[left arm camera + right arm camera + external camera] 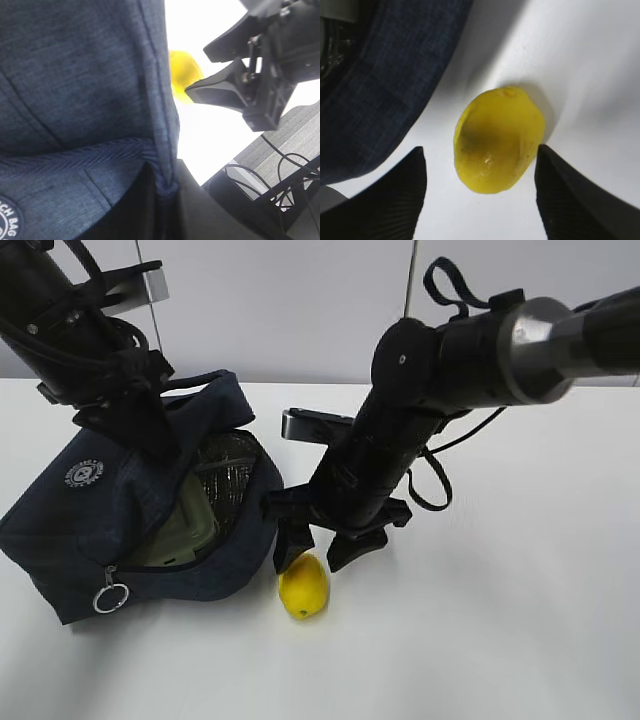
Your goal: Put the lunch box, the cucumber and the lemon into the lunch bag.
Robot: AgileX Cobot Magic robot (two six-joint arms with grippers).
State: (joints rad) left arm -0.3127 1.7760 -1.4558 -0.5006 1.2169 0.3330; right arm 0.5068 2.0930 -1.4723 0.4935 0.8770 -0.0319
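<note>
Lemon (304, 588) sits closest to us on the white desk (500, 620), just beside the front lip of the lunch bag (90, 530); right tool (313, 552) hangs over it spread wide, one finger either side, not touching it as far as I can see.

Stuff that could go sideways, my guess: the lemon is round and lying free, so if one finger lands first it rolls off or gets nudged under the bag's edge; the left-hand finger is also really near the navy fabric, so it might snag the lip and drag the whole bag; and the mouth only gapes because the left arm props the flap, so if that slips the opening flops shut.

Lunch box (185, 530) looks already inside, green lid showing against the silver lining; cucumber, no sign of it anywhere, maybe tucked in the bag, can't say.

Left tool (140, 410) is buried in the flap; can't tell whether it's clamped on the cloth or just pushed under it; its wrist view is mostly denim-blue fabric and blur.
</note>
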